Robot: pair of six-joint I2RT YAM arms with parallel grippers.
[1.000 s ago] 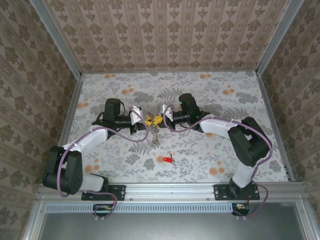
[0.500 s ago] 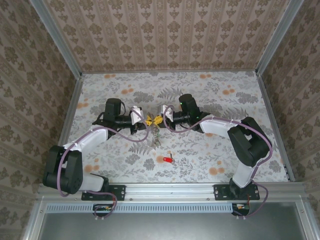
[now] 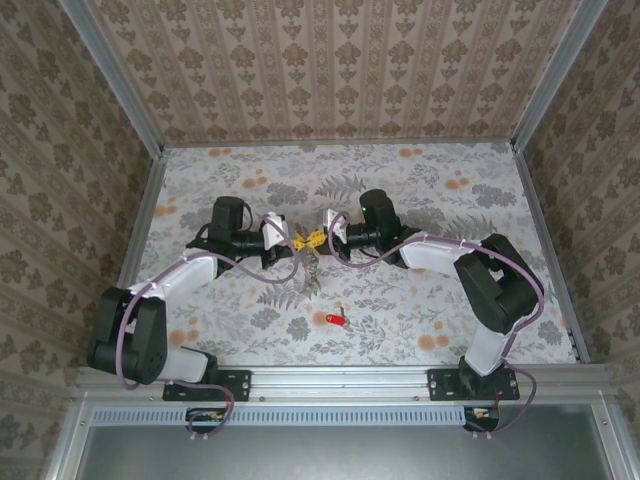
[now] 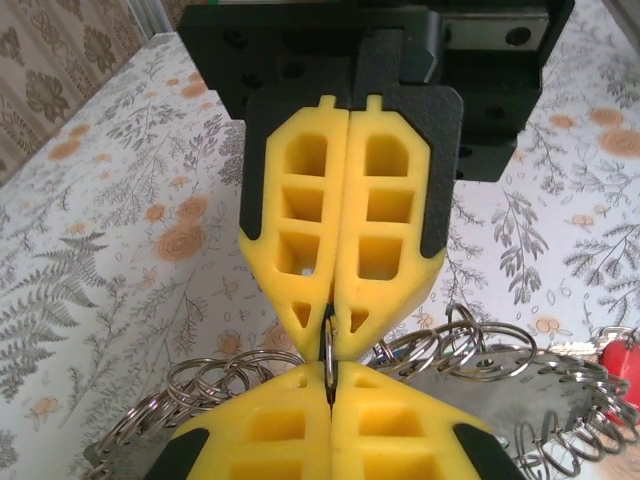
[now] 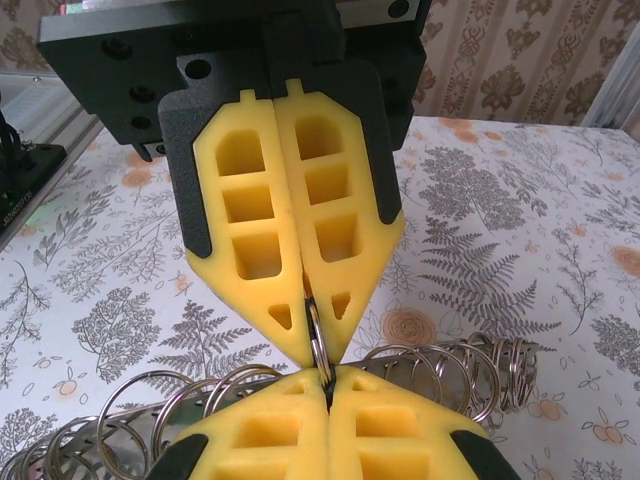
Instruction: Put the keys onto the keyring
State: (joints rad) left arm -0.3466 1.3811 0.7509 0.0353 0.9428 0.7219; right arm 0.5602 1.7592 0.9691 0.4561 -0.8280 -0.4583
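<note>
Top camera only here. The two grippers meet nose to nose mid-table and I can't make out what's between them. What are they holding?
Observer: In the wrist views, the left gripper and right gripper are both shut on one thin metal ring, with their tips almost touching.
Operator: Anything else around that ring?
Observer: Yes, many more split rings fan out beneath the grippers on both sides.
Operator: What are those attached to?
Observer: In the left wrist view they seem threaded along a flat metal plate. I can't tell how.
</note>
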